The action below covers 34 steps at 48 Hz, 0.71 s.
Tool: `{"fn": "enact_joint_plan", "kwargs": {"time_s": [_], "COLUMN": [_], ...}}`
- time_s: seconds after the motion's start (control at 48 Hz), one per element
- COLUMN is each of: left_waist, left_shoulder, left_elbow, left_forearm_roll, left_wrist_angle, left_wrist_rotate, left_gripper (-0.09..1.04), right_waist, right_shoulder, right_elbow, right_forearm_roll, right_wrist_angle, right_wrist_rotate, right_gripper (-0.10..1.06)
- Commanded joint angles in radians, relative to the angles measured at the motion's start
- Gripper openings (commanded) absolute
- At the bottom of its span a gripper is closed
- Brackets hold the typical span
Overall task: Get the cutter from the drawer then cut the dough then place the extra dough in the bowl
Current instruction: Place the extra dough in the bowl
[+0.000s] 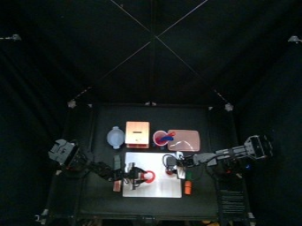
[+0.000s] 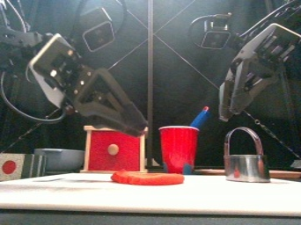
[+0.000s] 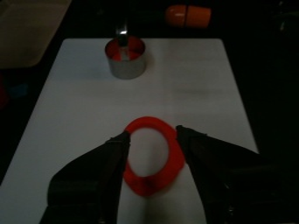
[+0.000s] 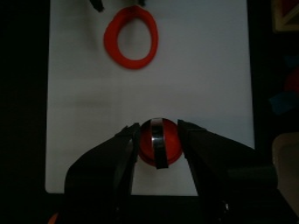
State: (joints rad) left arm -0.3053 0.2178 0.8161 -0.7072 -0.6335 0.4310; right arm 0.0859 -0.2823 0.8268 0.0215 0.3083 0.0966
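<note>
The left pincer (image 3: 153,136) hangs wide open over the red dough ring (image 3: 149,186), low in the frame, so it should drop slowly and pinch one side.

Cutter (image 2: 245,164) on the board (image 3: 176,101): bright polished metal, catching the light, flat strap handle too. The board is white, smooth and matt, plastic by the look. Dough (image 3: 152,157) on it is red, dull, soft-edged and slightly uneven. Behind the board, the cup (image 2: 179,148) is red plastic with a sheen. Box (image 2: 114,129): pale bare wood, drawer front (image 2: 104,142) flat red.
</note>
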Motion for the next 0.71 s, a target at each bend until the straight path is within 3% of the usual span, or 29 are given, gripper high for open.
{"fn": "enact_joint_plan", "kwargs": {"time_s": [0.021, 0.333, 0.708], "left_waist": [0.038, 0.046, 0.048], "left_shoulder": [0.011, 0.012, 0.032], "left_elbow": [-0.026, -0.041, -0.046], "left_forearm_roll": [-0.015, 0.000, -0.021], "left_wrist_angle": [0.008, 0.195, 0.206], "left_wrist_rotate": [-0.002, -0.002, -0.003], "left_gripper": [0.94, 0.92, 0.77], "right_waist": [-0.005, -0.003, -0.005], "right_shoulder": [-0.009, 0.009, 0.023], "right_elbow": [-0.021, -0.014, -0.021], "right_forearm_roll": [0.000, 0.005, 0.008], "right_wrist_angle": [-0.008, -0.008, -0.015], "right_wrist_rotate": [0.000, 0.002, 0.002], "right_gripper": [0.78, 0.78, 0.78]}}
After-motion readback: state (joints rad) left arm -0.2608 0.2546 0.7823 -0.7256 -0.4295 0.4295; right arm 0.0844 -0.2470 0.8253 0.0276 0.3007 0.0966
